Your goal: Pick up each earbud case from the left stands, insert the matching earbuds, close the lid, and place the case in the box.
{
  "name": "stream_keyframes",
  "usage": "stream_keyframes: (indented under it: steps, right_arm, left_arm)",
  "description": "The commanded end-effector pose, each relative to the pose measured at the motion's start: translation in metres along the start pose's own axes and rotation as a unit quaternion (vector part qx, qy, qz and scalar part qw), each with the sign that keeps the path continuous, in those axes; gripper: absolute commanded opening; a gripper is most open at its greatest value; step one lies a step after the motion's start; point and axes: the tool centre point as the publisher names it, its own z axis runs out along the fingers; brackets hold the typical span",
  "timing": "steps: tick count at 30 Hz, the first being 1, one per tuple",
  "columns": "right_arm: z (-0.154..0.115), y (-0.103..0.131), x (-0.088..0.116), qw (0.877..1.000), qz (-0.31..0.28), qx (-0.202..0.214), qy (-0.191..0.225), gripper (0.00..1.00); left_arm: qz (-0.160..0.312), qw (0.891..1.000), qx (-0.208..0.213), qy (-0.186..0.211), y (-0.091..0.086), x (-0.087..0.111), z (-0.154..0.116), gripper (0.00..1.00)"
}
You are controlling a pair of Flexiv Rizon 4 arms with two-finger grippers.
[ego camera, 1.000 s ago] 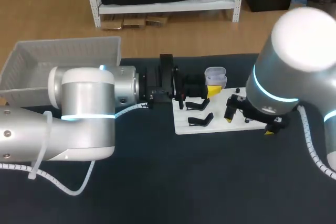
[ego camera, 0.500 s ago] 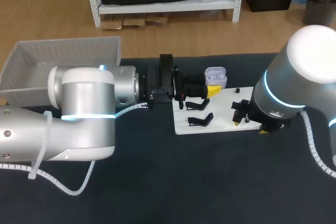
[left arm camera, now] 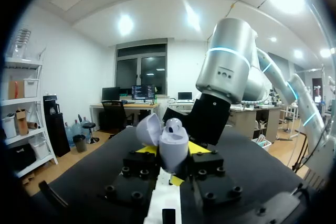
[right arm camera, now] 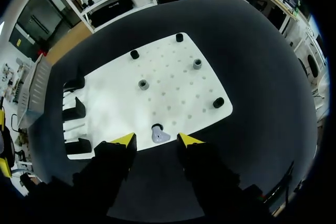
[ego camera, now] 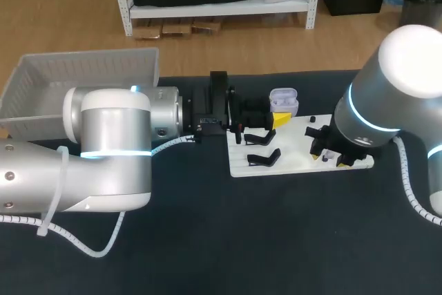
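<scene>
Spanning the whole scene, the dark table [ego camera: 276, 240] carries everything logged below. Left arm [ego camera: 103, 150] enters from the left and lies level across the table. Right arm [ego camera: 387, 101] enters from the right and bends down over the board. White box [ego camera: 83, 67] sits at the table's far left corner, well apart from both grippers. White board [ego camera: 290, 160] lies flat near mid-table, dotted with holes and short pegs [right arm camera: 143, 84]. Black stands [ego camera: 262, 158] sit along its left side. Left gripper [left arm camera: 172, 148] is at the board's far left corner, clamped on the lavender earbud case [left arm camera: 173, 142] with one yellow tip on either side of the body. The case's long axis runs vertical, with the mouth pointing up. Its lid [left arm camera: 148, 128] is hinged open and leans toward the table's far edge. Right gripper [right arm camera: 155, 139] points straight down at the board's near edge, fingers spread. A small lavender earbud [right arm camera: 158, 136] sits on a peg between the tips, with a gap on each side, so neither finger touches it. From the head view I cannot tell the earbud's own orientation.
</scene>
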Motion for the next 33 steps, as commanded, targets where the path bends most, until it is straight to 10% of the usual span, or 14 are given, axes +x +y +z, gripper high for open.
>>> stream_keyframes:
  steps: [1,33]
  right_arm:
    - [0.0011,0.0009,-0.0021,1.0,-0.002,0.001,0.002,0.47]
    - [0.0042,0.0007,-0.0028,1.0,-0.001,0.006,0.008,0.32]
  left_arm:
    - [0.003,1.0,-0.005,-0.004,-0.0018,0.0017,0.0004,0.0]
    - [0.003,1.0,-0.005,-0.004,-0.0018,0.0017,0.0004,0.0]
